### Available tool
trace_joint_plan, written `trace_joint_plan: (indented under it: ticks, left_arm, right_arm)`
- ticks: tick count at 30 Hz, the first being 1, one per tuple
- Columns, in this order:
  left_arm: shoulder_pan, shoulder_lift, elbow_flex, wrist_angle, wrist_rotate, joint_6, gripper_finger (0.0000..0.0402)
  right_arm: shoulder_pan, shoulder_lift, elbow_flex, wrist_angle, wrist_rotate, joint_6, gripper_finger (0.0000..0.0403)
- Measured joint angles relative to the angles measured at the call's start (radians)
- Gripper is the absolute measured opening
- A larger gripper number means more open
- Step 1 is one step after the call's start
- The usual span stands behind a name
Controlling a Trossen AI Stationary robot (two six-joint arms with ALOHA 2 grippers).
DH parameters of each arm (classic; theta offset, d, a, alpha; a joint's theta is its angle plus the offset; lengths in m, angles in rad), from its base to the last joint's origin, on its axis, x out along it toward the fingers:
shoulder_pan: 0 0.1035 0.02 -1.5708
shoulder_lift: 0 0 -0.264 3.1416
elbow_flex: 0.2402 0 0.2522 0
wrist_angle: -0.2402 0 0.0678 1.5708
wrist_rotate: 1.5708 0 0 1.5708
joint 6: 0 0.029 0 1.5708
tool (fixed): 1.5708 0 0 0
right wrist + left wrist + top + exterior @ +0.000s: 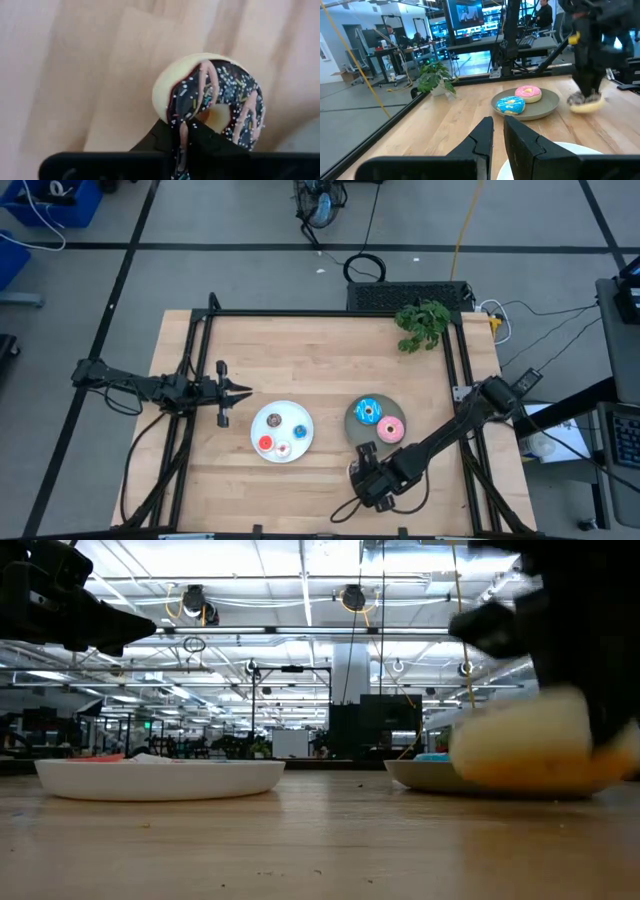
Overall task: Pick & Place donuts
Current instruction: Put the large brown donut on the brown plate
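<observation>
The brown donut with sprinkles (210,95) sits in my right gripper (181,129), which is shut on it near the table's near edge (365,472), just in front of the grey plate (352,425). A blue donut (367,412) and a pink donut (391,429) lie flat on that plate. The white plate (282,412) holds the mini donuts: brown (274,419), blue (300,431), red (265,444) and pink-white (283,450). My left gripper (243,390) waits slightly open, raised, to the left of the white plate. My right gripper pinches the brown donut between its two fingers on the part of the ring nearest the wrist (181,117). The fingers come from above, slanting toward the table's left. The donut (530,745) is low over the wood. Whether its underside touches the table, I cannot tell.
A small green plant (422,323) stands at the far right corner. Black frame rails (330,313) run along the table's far, left and right sides. Bare wood lies between the two plates and along the far half of the table.
</observation>
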Motion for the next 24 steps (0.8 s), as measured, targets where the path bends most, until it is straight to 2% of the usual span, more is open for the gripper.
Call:
trace_joint_plan:
  ticks: [4,8,14,18,24]
  left_arm:
    - [0.0,0.0,0.0,0.0,0.0,0.0,0.0051]
    - [0.0,0.0,0.0,0.0,0.0,0.001,0.0051]
    - [0.0,0.0,0.0,-0.001,0.0,0.003,0.0051]
    - [0.0,0.0,0.0,-0.001,0.0,-0.006,0.0051]
    - [0.0,0.0,0.0,-0.002,0.0,-0.013,0.0051]
  right_arm:
    - [-0.014,-0.106,0.043,-0.097,0.057,-0.004,0.003]
    - [-0.021,-0.181,0.15,-0.269,0.131,-0.007,0.0012]
    - [-0.077,-0.243,0.219,-0.353,0.135,0.02,0.0015]
    - [-0.135,-0.231,0.21,-0.415,0.073,0.064,0.0013]
    - [-0.191,-0.208,0.117,-0.375,-0.007,0.058,0.0013]
